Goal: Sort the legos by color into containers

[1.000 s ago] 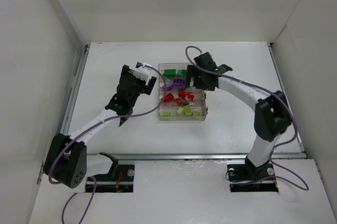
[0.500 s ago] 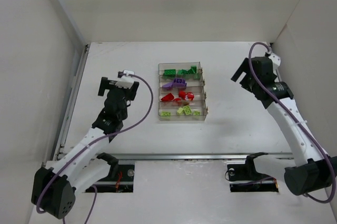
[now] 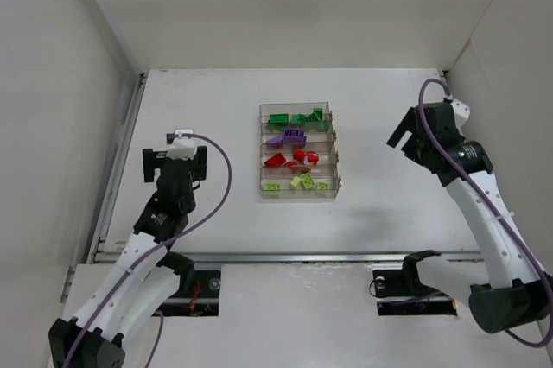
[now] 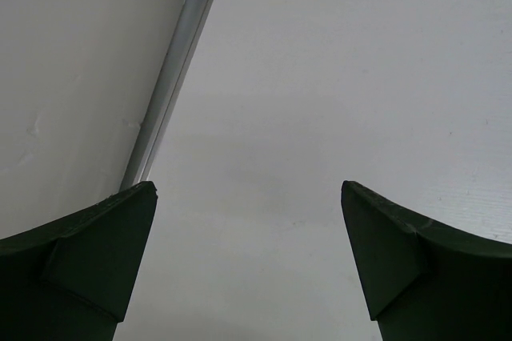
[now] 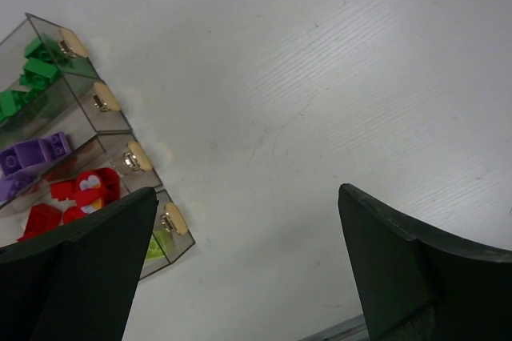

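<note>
The legos lie in the clear 4-row tray in the middle of the worktop: green farthest, then purple, red and lime, with the rows running left to right. The tray sits between the left tool and the right tool; both gape wide, hold nothing and are well apart from it, neither clearly nearer. The right wrist view catches only the tray's end, and the left wrist view shows none of it.
</note>
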